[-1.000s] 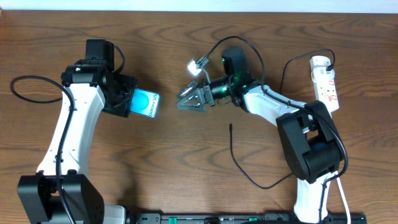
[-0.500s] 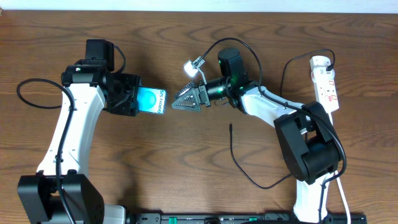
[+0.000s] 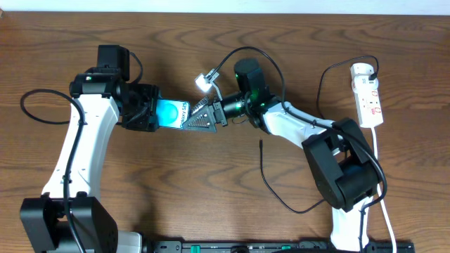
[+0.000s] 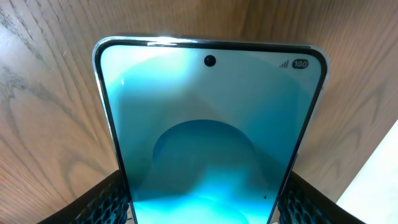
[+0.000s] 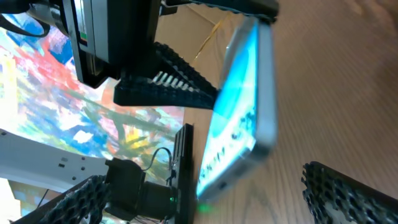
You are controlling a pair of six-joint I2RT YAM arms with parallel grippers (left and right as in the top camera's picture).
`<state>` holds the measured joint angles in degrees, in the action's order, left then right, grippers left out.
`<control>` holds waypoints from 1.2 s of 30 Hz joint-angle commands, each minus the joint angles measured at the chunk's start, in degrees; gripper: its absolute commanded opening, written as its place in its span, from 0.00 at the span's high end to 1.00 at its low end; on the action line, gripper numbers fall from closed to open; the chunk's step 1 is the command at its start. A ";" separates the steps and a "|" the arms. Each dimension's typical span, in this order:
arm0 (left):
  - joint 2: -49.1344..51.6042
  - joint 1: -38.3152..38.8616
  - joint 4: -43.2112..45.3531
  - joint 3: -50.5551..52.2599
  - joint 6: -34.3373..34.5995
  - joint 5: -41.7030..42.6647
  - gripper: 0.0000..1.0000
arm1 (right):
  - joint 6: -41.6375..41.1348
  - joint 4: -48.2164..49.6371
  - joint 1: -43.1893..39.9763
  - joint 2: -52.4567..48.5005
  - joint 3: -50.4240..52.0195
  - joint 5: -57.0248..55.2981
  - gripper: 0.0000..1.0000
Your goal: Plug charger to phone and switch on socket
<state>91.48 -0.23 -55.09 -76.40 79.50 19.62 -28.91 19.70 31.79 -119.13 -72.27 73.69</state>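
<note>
Phone (image 3: 174, 113) held in left gripper (image 3: 153, 112); right gripper (image 3: 191, 117), wide open, has reached its free end.

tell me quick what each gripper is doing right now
Left gripper: closed on the phone, holding it by one end.
Right gripper: open, fingers on either side of the phone's free end, holding nothing.

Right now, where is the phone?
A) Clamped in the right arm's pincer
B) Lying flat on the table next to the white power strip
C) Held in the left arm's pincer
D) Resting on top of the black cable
C: the left pincer grips the phone by its sides, above the table, while the right pincer stands open at its free end.
</note>
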 commanded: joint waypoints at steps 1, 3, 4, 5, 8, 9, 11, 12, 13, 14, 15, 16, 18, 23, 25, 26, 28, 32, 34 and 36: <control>-0.81 0.98 -0.11 -0.20 0.35 0.70 0.93 | -1.31 0.72 0.72 -0.04 -1.01 -0.31 0.02; -0.81 1.22 -0.13 -0.20 0.35 0.72 0.93 | -1.31 0.70 1.03 -0.04 -1.01 -1.05 0.02; -0.81 1.36 -0.11 -0.20 0.35 0.72 0.93 | -1.29 0.70 1.27 -0.04 -1.01 -1.51 0.02; -0.81 1.36 -0.13 -0.20 0.35 0.74 0.93 | -1.27 0.72 1.49 -0.04 -1.01 -1.84 0.02; -0.81 1.33 -0.17 -0.20 0.31 0.74 0.93 | -1.27 0.72 2.01 -0.04 -1.01 -2.97 0.02; -0.81 1.36 -0.22 -0.20 0.31 0.79 0.93 | -1.25 0.72 2.12 -0.04 -1.01 -3.17 0.02; -0.81 1.60 -0.59 -0.20 0.31 1.01 0.92 | -1.22 0.85 2.32 -0.04 -1.01 -3.48 0.02; -0.81 1.70 -0.59 -0.20 0.31 0.98 0.92 | -1.22 0.92 2.40 -0.04 -1.01 -3.54 0.02; -0.81 1.95 -0.57 -0.20 0.31 0.98 0.93 | -1.25 1.16 2.47 -0.04 -1.01 -3.63 0.02; -0.81 2.19 -0.57 -0.20 0.33 0.98 0.93 | -1.25 1.22 2.51 -0.04 -1.01 -3.74 0.02; -0.81 2.56 -0.57 -0.20 0.33 0.98 0.93 | -1.22 1.49 2.58 -0.04 -1.01 -3.74 0.02; -0.81 2.82 -0.55 -0.20 0.33 0.98 0.93 | -1.22 1.84 2.67 -0.04 -1.01 -3.72 0.02; -0.81 3.32 -0.55 -0.20 0.33 0.96 0.93 | -1.25 2.43 2.84 -0.04 -1.01 -3.74 0.03; -0.81 3.58 -0.57 -0.20 0.33 1.20 0.93 | -1.27 2.38 2.93 -0.04 -1.01 -4.39 0.09; -0.81 3.58 -0.57 -0.20 0.33 1.88 0.93 | -1.29 2.38 2.93 -0.04 -1.01 -4.72 0.13; -0.81 3.58 -0.57 -0.20 0.33 2.12 0.93 | -1.31 2.38 2.93 -0.04 -1.01 -4.81 0.15; -0.81 3.58 -0.55 -0.20 0.33 2.25 0.93 | -1.84 2.38 2.93 -0.04 -1.01 -5.44 0.16; -0.81 3.58 -0.55 -0.20 0.33 2.25 0.93 | -4.07 2.40 2.93 -0.04 -1.01 -7.17 0.16; -0.81 3.58 -0.55 -0.20 0.33 2.23 0.93 | -5.27 2.40 2.93 -0.04 -1.01 -7.91 0.16; -0.81 3.58 -0.55 -0.20 0.35 2.25 0.93 | -6.88 2.40 2.93 -0.04 -1.01 -9.20 0.16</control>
<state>91.48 3.29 -55.48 -76.40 79.50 20.93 -32.86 21.98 34.33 -119.13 -72.27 66.65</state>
